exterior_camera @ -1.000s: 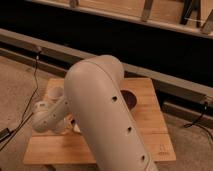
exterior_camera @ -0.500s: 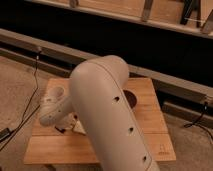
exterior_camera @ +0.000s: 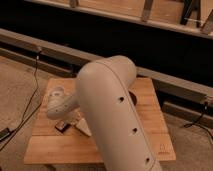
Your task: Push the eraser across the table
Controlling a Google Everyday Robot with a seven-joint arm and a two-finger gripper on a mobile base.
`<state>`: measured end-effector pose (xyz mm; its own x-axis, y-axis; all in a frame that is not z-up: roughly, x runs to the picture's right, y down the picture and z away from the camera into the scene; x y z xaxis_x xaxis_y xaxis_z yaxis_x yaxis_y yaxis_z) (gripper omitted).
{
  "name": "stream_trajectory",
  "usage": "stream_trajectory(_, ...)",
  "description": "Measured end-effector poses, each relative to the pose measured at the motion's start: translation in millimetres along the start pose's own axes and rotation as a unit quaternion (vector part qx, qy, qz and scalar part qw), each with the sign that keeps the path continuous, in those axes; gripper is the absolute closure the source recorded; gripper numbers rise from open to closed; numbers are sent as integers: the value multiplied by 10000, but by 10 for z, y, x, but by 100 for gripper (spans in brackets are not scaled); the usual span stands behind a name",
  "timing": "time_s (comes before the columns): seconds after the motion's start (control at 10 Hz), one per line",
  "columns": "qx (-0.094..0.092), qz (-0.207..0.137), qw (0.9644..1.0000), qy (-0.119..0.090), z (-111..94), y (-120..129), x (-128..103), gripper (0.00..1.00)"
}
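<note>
Left on the table (exterior_camera: 149, 124), the dark eraser (exterior_camera: 61, 126) lies seemingly beside the gripper (exterior_camera: 71, 119), whose state is unclear.

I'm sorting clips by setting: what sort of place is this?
Probably a lab or workshop: bare concrete floor, loose cables, a small wooden table. The gripper hangs low over its left side, by the eraser.

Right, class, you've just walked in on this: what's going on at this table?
A robot's big white arm is bent over a small wooden table. Its claw is down low over the table's left side, right beside a small dark eraser lying flat on the wood. A pale wedge sits just right of the eraser. Whether the claw actually touches the eraser cannot be told, and the arm hides much of the tabletop.
</note>
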<state>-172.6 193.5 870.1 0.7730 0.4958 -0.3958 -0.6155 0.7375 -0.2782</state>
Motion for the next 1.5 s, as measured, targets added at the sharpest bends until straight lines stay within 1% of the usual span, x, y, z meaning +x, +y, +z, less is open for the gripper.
stream_trajectory(0.3,-55,-5,9999,-93,-17,-12,-43,100)
stream_trajectory(0.5,-130,-89,9997,-200,-89,97,-104,100)
stream_trajectory(0.9,-237,-219,9990,-298,-175,255,-121,100)
stream_trajectory(1.2,-240,-339,9985,-352,-185,362,-143,100)
stream_trajectory(1.5,-222,-483,9977,-414,-178,474,-214,100)
